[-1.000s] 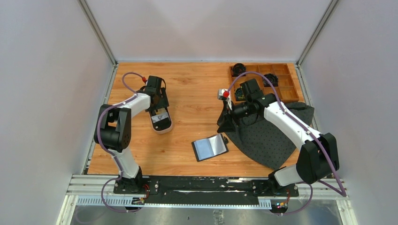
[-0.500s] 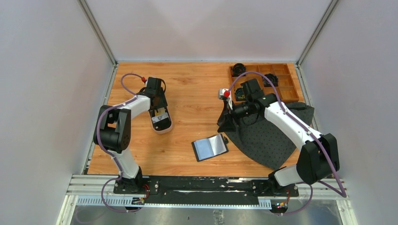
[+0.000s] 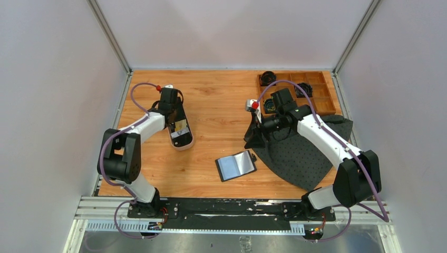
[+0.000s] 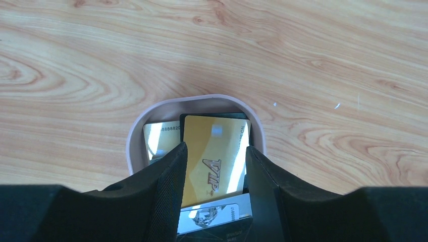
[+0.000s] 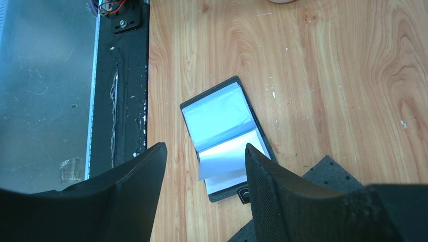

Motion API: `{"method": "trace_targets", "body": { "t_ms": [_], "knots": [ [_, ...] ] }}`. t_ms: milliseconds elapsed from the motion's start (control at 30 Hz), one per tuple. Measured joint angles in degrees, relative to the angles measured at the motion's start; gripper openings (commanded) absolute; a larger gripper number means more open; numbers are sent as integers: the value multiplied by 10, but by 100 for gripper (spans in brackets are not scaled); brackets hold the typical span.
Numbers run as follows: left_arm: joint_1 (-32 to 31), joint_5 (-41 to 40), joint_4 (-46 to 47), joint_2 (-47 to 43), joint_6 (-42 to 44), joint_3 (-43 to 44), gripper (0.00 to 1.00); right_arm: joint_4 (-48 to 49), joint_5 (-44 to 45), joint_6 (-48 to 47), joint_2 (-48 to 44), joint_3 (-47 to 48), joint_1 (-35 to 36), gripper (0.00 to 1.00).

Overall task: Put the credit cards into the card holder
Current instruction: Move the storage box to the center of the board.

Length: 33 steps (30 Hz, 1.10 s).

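**Cards (image 4: pixel 161 137) stacked in the tray, holder open well apart**

We see the left jaws standing either side of the gold card (image 4: pixel 214 151), at its long edges, atop the stack in the tray (image 4: pixel 132 146). We cannot tell whether they pinch it. We judge that a thin card could slip from an edge grip, or the card beneath could lift with it. The tray rim also crowds the jaws. The holder (image 5: pixel 217 116) lies open on the bench (image 3: pixel 221 100), under the right jaws, which are spread and empty. A black mat (image 3: pixel 311 158) lies just beside it, and a wooden box (image 3: pixel 319 95) stands beyond.
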Motion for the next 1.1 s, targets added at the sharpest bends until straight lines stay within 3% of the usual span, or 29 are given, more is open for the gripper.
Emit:
{"method": "trace_targets", "body": {
  "t_ms": [167, 767, 900, 1100],
  "knots": [
    [0, 13, 18, -13, 7, -16, 58, 0, -2, 0, 0, 0, 0, 62],
    [22, 62, -12, 38, 21, -1, 65, 0, -9, 0, 0, 0, 0, 62],
    [22, 66, -15, 41, 26, 4, 75, 0, -9, 0, 0, 0, 0, 62],
    [22, 65, -17, 41, 33, 4, 74, 0, -9, 0, 0, 0, -2, 62]
  ]
}}
